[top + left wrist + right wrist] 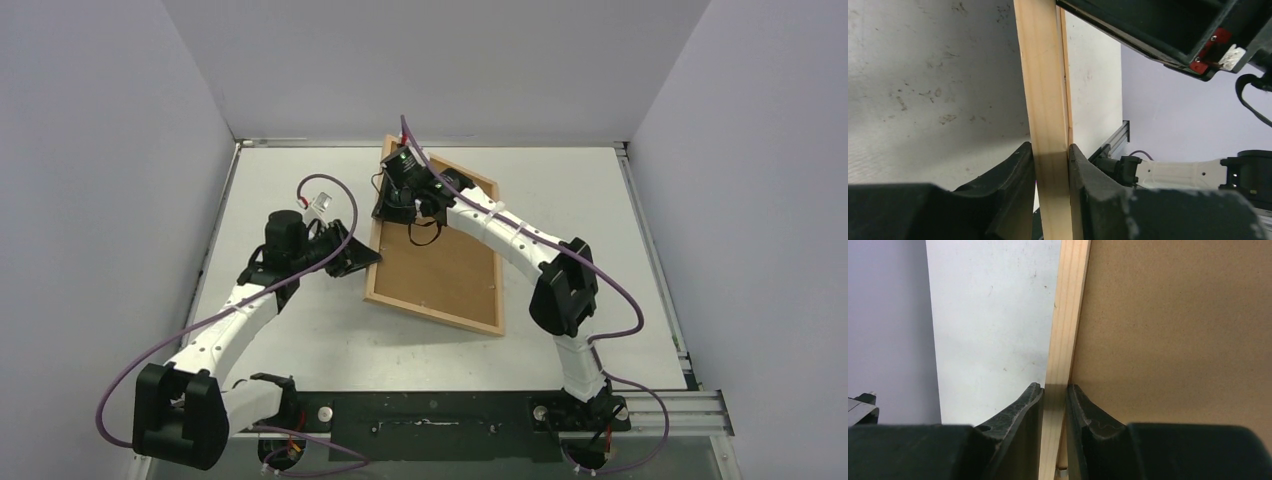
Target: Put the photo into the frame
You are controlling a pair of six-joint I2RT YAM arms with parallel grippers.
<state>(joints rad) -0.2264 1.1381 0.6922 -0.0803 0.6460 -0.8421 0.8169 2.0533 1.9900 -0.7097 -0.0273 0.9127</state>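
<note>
Frame is held face-down with its left side raised off the table, long axis far-to-near, photo unseen; left gripper and right gripper both pinch its left long rail, the left nearer the near corner.

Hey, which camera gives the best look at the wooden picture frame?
The top external view: the whole frame shows, all four sides, with a brown board inside. Each wrist view shows only a short strip of its wood up close, pinched by the left gripper or the right gripper.
</note>
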